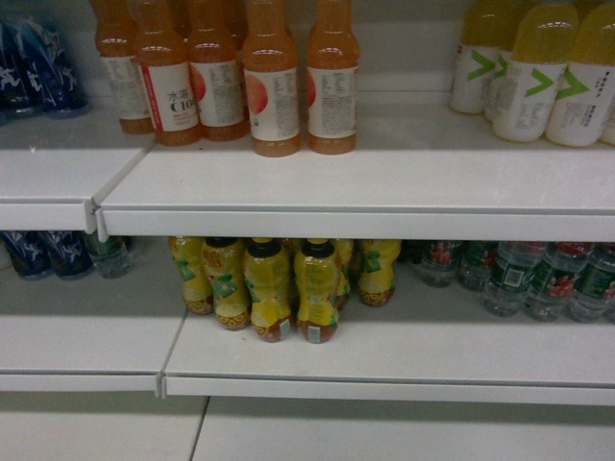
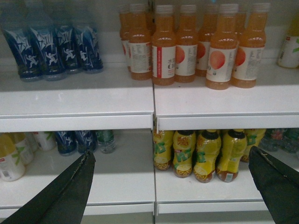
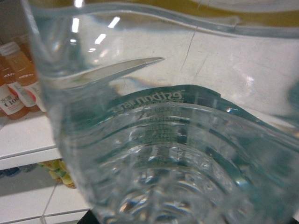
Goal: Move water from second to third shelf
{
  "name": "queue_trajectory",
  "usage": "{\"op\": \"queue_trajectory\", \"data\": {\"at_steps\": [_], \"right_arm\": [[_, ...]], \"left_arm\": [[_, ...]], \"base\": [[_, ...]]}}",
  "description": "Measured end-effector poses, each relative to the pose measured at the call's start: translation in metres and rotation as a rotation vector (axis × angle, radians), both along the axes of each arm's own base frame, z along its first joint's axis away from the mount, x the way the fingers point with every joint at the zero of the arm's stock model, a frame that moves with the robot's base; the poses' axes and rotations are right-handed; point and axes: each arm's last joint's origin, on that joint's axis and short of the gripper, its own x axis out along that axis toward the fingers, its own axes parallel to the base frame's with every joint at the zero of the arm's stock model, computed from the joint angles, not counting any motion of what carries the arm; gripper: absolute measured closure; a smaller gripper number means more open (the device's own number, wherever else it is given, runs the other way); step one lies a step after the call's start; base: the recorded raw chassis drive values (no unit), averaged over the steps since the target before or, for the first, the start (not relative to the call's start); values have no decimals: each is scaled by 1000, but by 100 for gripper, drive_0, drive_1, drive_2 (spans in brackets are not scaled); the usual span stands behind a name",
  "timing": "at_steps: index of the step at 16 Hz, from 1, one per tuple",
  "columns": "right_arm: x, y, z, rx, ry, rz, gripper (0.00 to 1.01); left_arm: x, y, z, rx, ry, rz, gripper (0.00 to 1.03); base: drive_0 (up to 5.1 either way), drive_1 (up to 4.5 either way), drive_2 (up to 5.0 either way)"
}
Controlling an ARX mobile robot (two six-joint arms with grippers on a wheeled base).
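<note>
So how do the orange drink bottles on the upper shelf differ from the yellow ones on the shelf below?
The orange drink bottles are taller, with clear bodies showing orange liquid and white labels; the yellow bottles are shorter, wrapped in yellow labels with green marks and topped by dark caps. The orange ones stand on the upper shelf; the yellow ones sit on the lower shelf. Both groups stand upright in clustered rows.

Pressed right up against the right tool's camera, the water bottle [image 3: 177, 140] is clear plastic, ribbed and glossy, with bright glints on its ridges and lettering printed on its green label. Beyond the left tool [image 2: 170, 186], whose black fingers [image 2: 70, 186] look matt and slightly grainy, the shelves [image 2: 224, 105] are smooth white with a dull sheen. The orange drink bottles [image 2: 219, 51] above them are shiny plastic with paper-like labels.
</note>
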Motion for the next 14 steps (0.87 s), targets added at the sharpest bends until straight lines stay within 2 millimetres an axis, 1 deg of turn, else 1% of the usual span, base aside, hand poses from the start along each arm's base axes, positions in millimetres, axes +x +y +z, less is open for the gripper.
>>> {"op": "queue_trajectory", "data": {"at_steps": [14], "right_arm": [[0, 0, 0, 0, -3, 0, 61]], "left_arm": [[0, 0, 0, 0, 1, 0, 5]], "base": [[-501, 231, 245]]}}
